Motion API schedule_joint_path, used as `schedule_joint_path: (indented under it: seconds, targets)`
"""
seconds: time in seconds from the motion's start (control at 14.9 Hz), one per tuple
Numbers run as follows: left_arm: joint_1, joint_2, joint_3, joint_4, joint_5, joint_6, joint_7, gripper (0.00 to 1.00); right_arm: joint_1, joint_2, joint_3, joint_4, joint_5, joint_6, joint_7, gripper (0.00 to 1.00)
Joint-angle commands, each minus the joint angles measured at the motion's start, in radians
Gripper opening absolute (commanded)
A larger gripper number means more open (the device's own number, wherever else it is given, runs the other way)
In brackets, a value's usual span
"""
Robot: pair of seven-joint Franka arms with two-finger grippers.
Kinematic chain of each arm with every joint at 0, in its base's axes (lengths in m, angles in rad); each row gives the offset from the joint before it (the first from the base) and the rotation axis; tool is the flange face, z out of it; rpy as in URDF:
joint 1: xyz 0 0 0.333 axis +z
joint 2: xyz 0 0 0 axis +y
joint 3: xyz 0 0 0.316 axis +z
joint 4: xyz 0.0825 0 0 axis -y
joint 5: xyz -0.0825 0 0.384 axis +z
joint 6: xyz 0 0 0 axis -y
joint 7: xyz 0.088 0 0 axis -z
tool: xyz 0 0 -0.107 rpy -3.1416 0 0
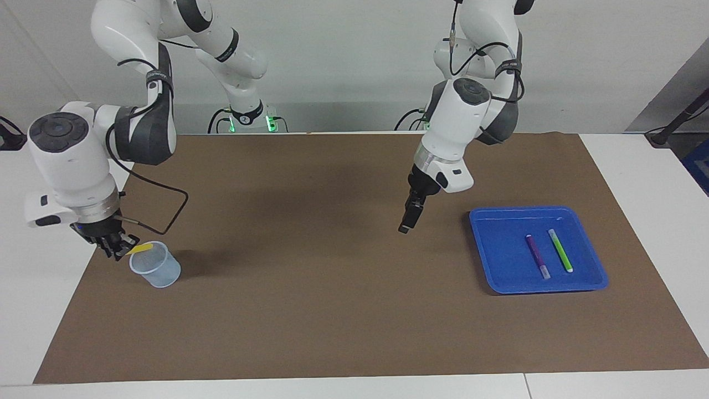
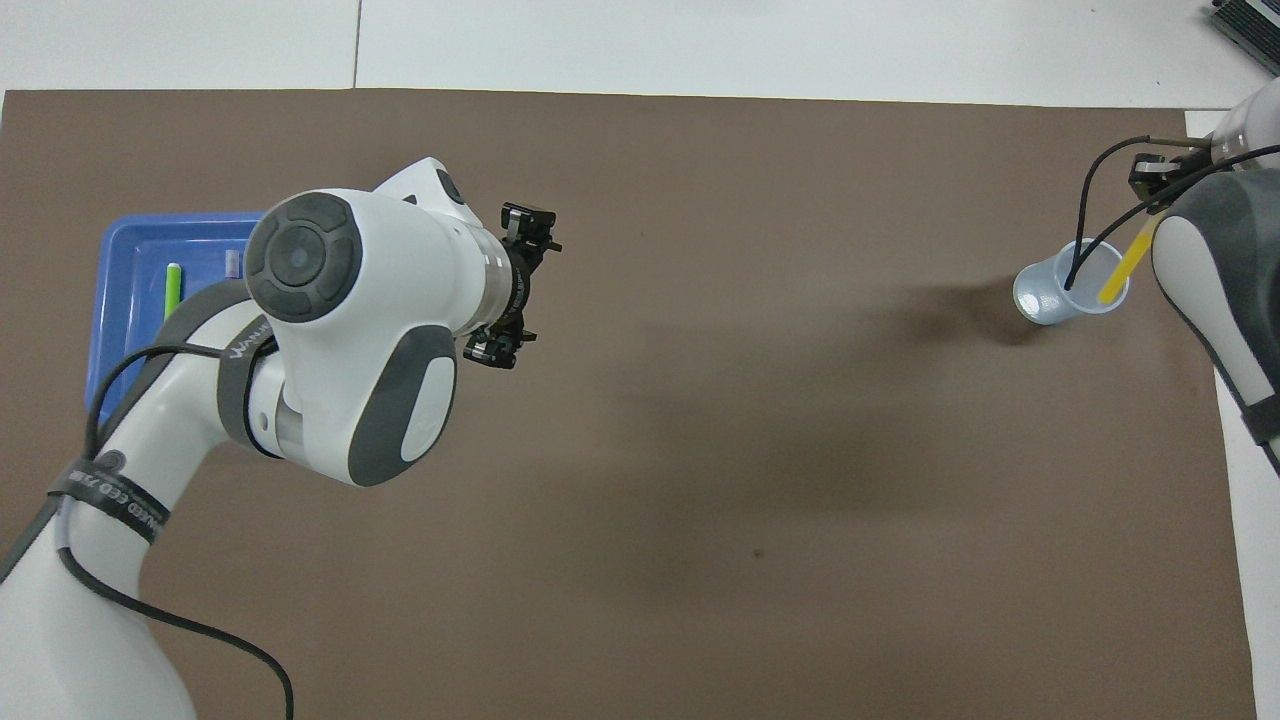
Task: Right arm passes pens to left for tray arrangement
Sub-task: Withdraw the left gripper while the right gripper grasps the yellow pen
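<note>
My right gripper is shut on one end of the yellow pen, at the right arm's end of the table. The pen's other end slants over the mouth of the translucent cup. In the overhead view the yellow pen runs from the right gripper down across the cup. The blue tray at the left arm's end holds the purple pen and the green pen side by side. My left gripper hangs open and holds nothing, over the mat beside the tray.
A brown mat covers most of the white table. From overhead, the left arm's body hides much of the tray, where the green pen and the tip of the purple pen show. A cable loops from the right wrist.
</note>
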Motion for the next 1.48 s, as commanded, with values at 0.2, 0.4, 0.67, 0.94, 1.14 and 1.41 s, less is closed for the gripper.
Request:
schedule_joint_path:
  seconds: [0.2, 0.4, 0.67, 0.94, 1.14, 1.41]
  targets:
    - [-0.137, -0.004, 0.017, -0.004, -0.009, 0.101, -0.245, 1.0, -0.004, -0.083, 0.043, -0.003, 0.022, -0.055, -0.069, 0.0]
    - [-0.194, -0.001, 0.017, -0.01, -0.009, 0.176, -0.33, 1.0, -0.004, -0.116, 0.08, -0.003, 0.048, -0.075, -0.066, 0.0]
    - [-0.231, 0.001, 0.017, -0.011, -0.009, 0.206, -0.374, 1.0, -0.007, -0.142, 0.098, -0.003, 0.229, -0.061, -0.054, 0.0]
    - [-0.248, 0.005, 0.016, -0.011, -0.009, 0.252, -0.414, 1.0, -0.009, -0.177, 0.098, -0.003, 0.473, -0.002, 0.006, 0.0]
    - [-0.253, 0.008, 0.016, -0.011, -0.009, 0.308, -0.477, 1.0, 0.042, -0.199, 0.103, -0.005, 0.495, 0.066, 0.041, 0.0]
    - [-0.274, 0.028, 0.017, -0.009, -0.009, 0.451, -0.635, 1.0, 0.12, -0.209, 0.103, -0.017, 0.493, 0.204, 0.194, 0.0]
